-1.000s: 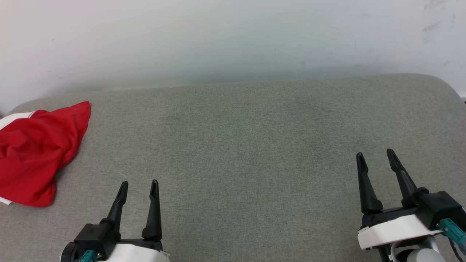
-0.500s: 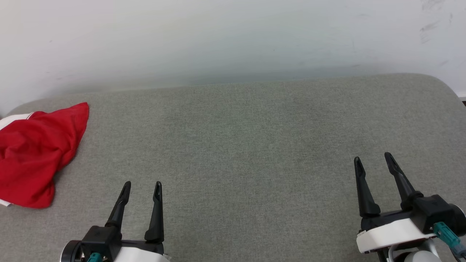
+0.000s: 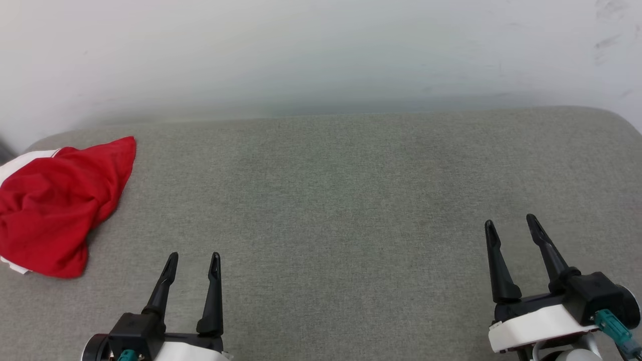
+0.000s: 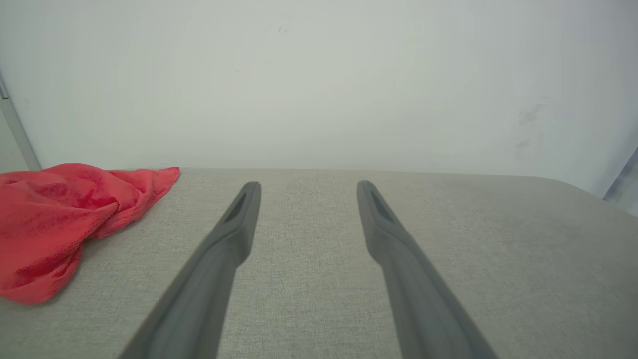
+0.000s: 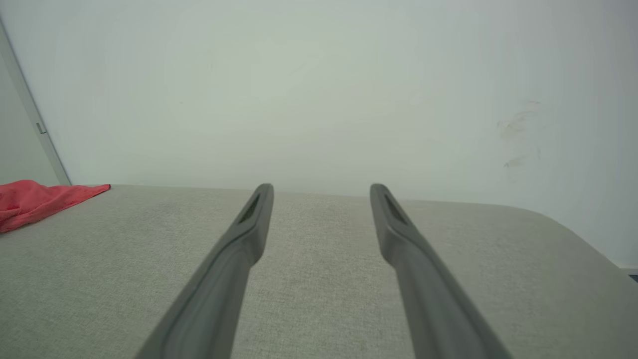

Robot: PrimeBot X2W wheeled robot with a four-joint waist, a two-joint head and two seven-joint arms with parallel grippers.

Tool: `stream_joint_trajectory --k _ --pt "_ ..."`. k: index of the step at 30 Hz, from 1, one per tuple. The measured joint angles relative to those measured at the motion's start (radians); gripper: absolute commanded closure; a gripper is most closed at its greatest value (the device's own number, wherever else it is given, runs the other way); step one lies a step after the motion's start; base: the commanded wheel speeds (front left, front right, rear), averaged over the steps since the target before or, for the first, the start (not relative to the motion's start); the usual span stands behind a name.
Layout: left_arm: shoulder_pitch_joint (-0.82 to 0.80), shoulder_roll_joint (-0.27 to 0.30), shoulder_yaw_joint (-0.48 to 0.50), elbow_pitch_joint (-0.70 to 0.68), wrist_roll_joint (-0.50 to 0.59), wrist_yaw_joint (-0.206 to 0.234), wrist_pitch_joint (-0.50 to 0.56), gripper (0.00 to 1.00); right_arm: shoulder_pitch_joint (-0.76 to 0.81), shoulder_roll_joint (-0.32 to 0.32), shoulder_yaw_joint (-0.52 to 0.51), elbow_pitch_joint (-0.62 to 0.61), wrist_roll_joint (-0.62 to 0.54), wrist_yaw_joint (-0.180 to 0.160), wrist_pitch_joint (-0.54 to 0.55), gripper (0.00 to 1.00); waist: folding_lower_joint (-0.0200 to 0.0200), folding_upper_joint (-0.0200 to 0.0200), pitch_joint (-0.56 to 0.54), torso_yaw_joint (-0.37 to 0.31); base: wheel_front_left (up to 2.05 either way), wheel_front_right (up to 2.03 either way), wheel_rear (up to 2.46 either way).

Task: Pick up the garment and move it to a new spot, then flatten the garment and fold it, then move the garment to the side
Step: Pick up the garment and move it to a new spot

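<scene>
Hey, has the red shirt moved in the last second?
No. The garment lies just as near the far-left corner of the grey surface; the whole head view shifted, so the camera moved.

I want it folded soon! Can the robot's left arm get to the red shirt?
Probably yes. The open left gripper sits near the red shirt, with bare grey surface between them and nothing blocking.

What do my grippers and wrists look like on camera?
The left gripper and right gripper match: two long, tapering black fingers with slotted tips, a black base block and a white wrist shell. A teal connector shows at each wrist.
</scene>
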Motion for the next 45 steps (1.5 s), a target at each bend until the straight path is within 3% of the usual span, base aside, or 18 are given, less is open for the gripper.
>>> stream_joint_trajectory --k 9,31,37,45 --pt "0.000 0.000 0.013 0.005 -0.006 -0.002 0.000 0.00 0.010 0.000 0.023 0.002 0.010 0.000 0.000 0.00 0.0000 0.0000 -0.003 0.071 0.00 0.00 0.00" --pt "0.044 0.000 0.053 -0.009 0.018 -0.013 0.000 0.00 0.042 0.000 0.113 -0.004 0.078 0.000 0.000 0.00 0.0000 0.0000 -0.045 0.340 0.00 0.00 0.00" --pt "0.053 0.000 0.059 -0.012 0.022 -0.021 0.000 0.00 0.046 0.000 0.121 -0.007 0.084 0.000 0.000 0.00 0.0000 0.0000 -0.055 0.390 0.00 0.00 0.00" --pt "0.055 0.000 0.067 -0.019 0.027 -0.022 0.000 0.00 0.047 0.000 0.125 -0.007 0.086 0.000 0.000 0.00 0.0000 0.0000 -0.053 0.405 0.00 0.00 0.00"
